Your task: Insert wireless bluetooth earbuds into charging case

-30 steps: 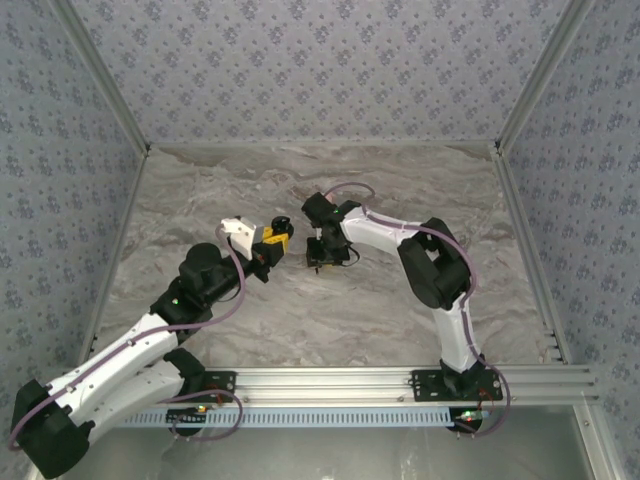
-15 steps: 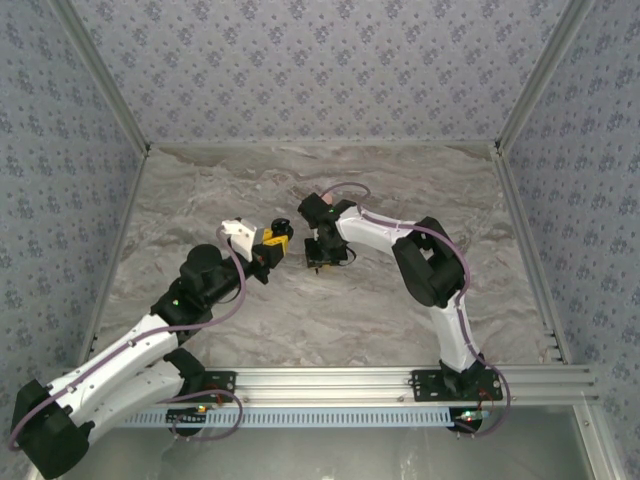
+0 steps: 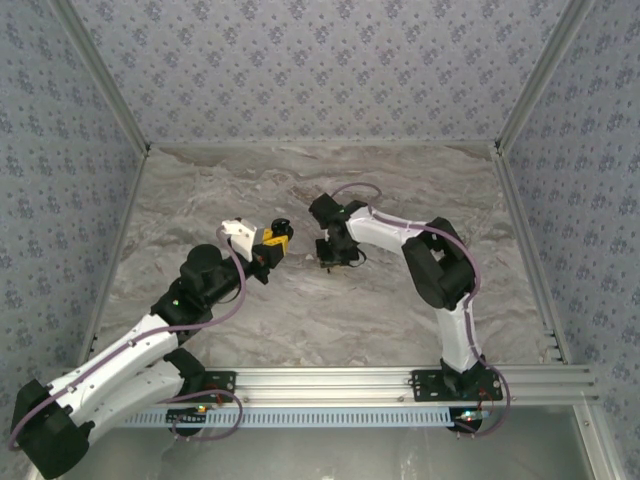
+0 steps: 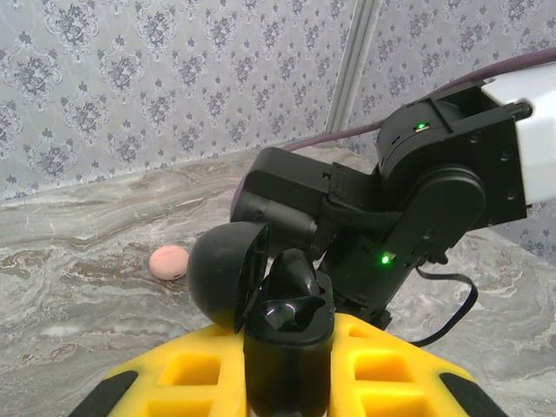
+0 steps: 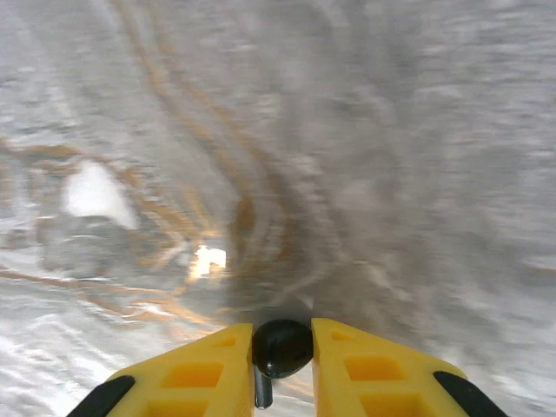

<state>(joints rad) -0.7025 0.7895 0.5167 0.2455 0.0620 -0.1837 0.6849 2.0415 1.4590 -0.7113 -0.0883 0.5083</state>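
Grippers stand farther apart than a second ago. The left gripper (image 3: 277, 238) clamps the glossy black plastic charging case (image 4: 287, 334), lid open toward 9 o'clock; the right gripper (image 3: 336, 260), shifted toward 3 o'clock, pinches a tiny black stemmed earbud (image 5: 281, 347).

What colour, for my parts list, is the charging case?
The charging case is glossy black; left wrist view shows it best.
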